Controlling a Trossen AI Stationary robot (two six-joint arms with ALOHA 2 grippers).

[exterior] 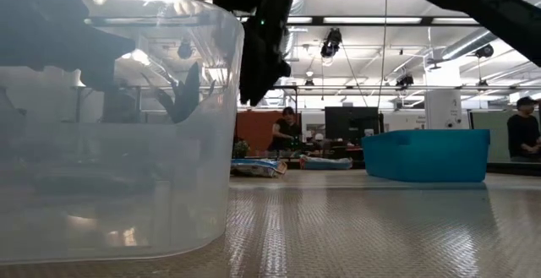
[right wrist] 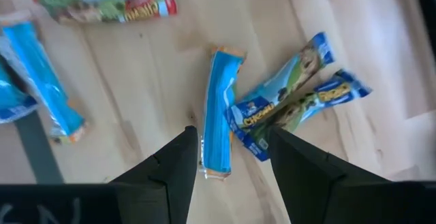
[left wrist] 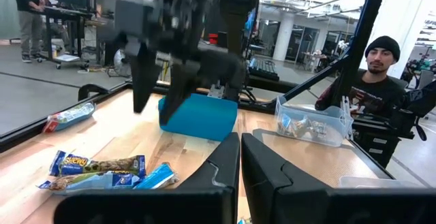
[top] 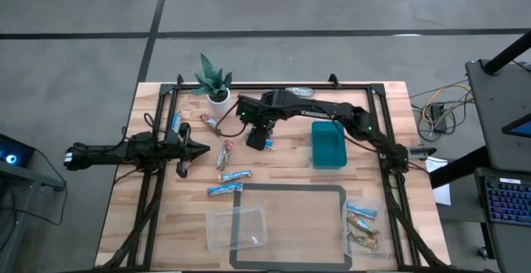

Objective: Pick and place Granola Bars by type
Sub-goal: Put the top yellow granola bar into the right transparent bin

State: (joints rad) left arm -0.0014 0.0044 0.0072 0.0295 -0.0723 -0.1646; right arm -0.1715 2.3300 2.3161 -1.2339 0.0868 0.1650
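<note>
One blue bar (right wrist: 219,112) lies flat on the surface mid-table, directly under the right gripper (right wrist: 228,157), fingers spread. Light, crinkly, slippery wrapper — pinch across its narrow middle. Left gripper (top: 202,149) waits far left, fingers together.

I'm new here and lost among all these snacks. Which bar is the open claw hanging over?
Find the potted plant at the table's far edge; the right gripper hangs just in front of it, fingers open. Directly beneath lies a plain bright blue bar. Unlike the two picture-printed Chewy bars touching its side, its wrapper is solid blue with orange ends.
</note>
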